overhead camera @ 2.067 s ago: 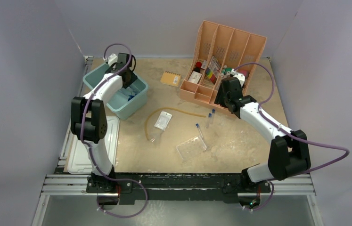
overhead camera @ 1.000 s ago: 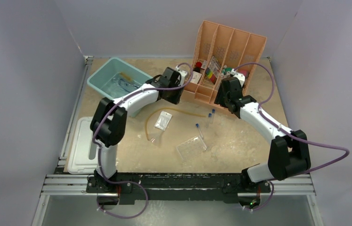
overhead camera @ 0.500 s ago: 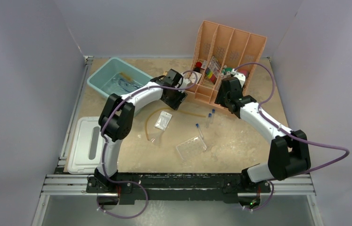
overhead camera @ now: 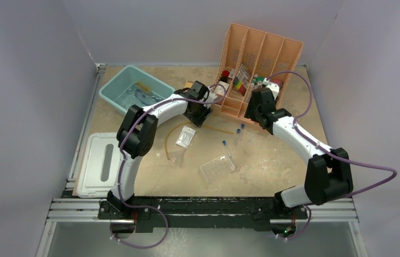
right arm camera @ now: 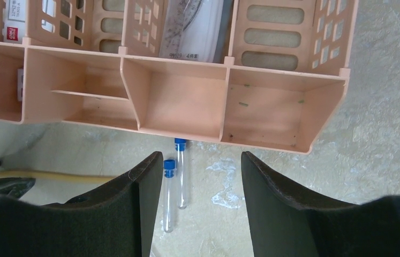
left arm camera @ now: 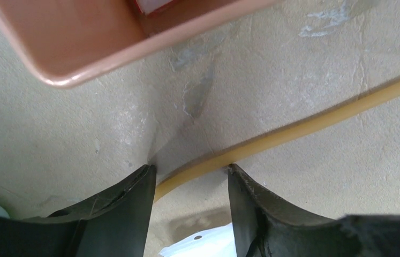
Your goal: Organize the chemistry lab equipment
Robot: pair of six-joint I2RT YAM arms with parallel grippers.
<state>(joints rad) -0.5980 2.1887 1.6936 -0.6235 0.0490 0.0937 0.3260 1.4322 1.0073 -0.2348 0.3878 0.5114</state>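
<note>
**Top external view:** the left gripper (overhead camera: 198, 114) sits low over the table (overhead camera: 272, 160), just in front of the peach divider (overhead camera: 272, 51). It is over a middle stretch of the amber rubber tubing (overhead camera: 166, 142), which curls across mid-table beside the small clear bag (overhead camera: 185, 137). The right gripper (overhead camera: 255, 114) hovers at the divider's near edge, close to two test tubes (overhead camera: 236, 138). A third tube (overhead camera: 226, 151) lies against or just beside the clear plastic tube rack (overhead camera: 217, 167). The teal bin (overhead camera: 113, 85) at far left is the likely collecting place, though its contents are too small to name. **Left wrist view:** the jaws stand moderately apart and straddle the tubing (left arm camera: 304, 126), with one finger (left arm camera: 125, 195) on each side. Closing them would pinch the thin hose across its width, and nothing is gripped yet. **Right wrist view:** the jaws are spread wide and hold nothing. The pair of blue-capped tubes (right arm camera: 182, 174) lies side by side on the table between the fingers and parallel to them, just short of the divider wall. This pose suits a descent onto one tube.
</note>
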